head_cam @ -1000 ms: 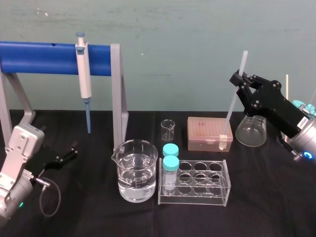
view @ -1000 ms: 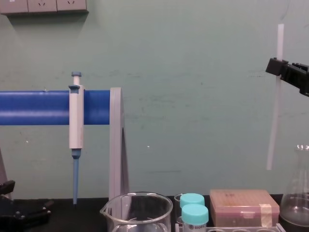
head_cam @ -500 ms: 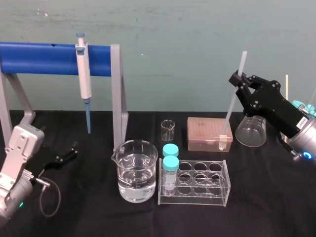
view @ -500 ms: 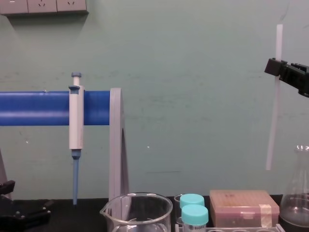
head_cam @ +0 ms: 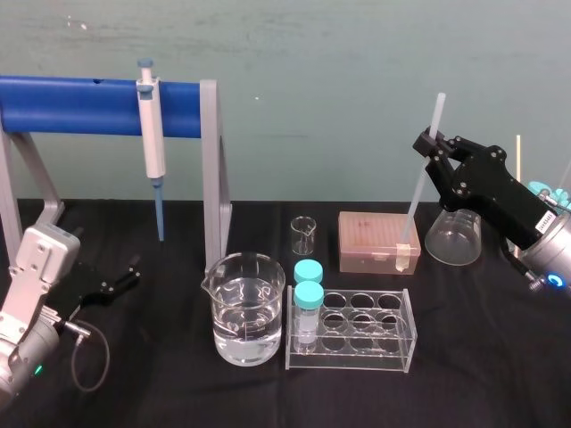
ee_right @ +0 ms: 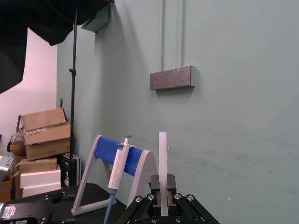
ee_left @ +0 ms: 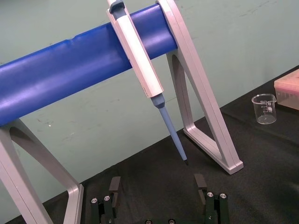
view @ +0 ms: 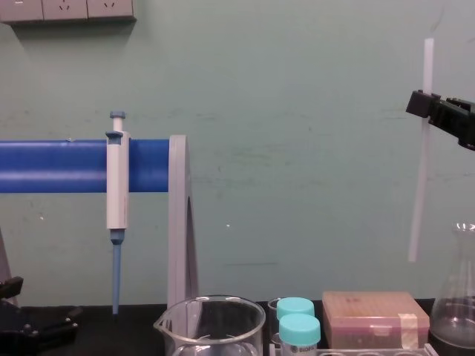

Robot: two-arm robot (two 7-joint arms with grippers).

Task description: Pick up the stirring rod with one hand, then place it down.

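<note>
Nothing has moved in the last second: the stirring rod (head_cam: pixel 417 192) has stayed where it was, held by my right claw (head_cam: pixel 431 143), and nothing on the table has stirred.

The rod hangs close to upright, its lower end leaning slightly to my left. My right claw is clamped on it near the top, with a short stub above the grip and the long part below. From the chest camera the rod (view: pixel 418 193) ends in open air under the claw (view: pixel 424 104), clear of everything beneath it. My wrist camera shows the rod (ee_right: pixel 162 154) rising straight from between the closed fingers.

By my reckoning the pick-up is done: the rod is lifted and held. The setting-down is all that is left, and it has not yet been done.

Below the claw sits a brown tip box (head_cam: pixel 375 239), with a conical flask (head_cam: pixel 455 236) just beside it on the claw's right. Farther to the claw's left stand a small beaker (head_cam: pixel 303 234), a tube rack (head_cam: pixel 352 330) with two teal-capped tubes, and a large beaker of water (head_cam: pixel 245 308). A pipette (head_cam: pixel 152 134) hangs on a blue-barred stand (head_cam: pixel 71 105), well apart.

My left claw (head_cam: pixel 125 275) lies low by that stand, its fingers apart and holding nothing. With so much glass close under the rod, I judge bare black cloth the safer landing.
</note>
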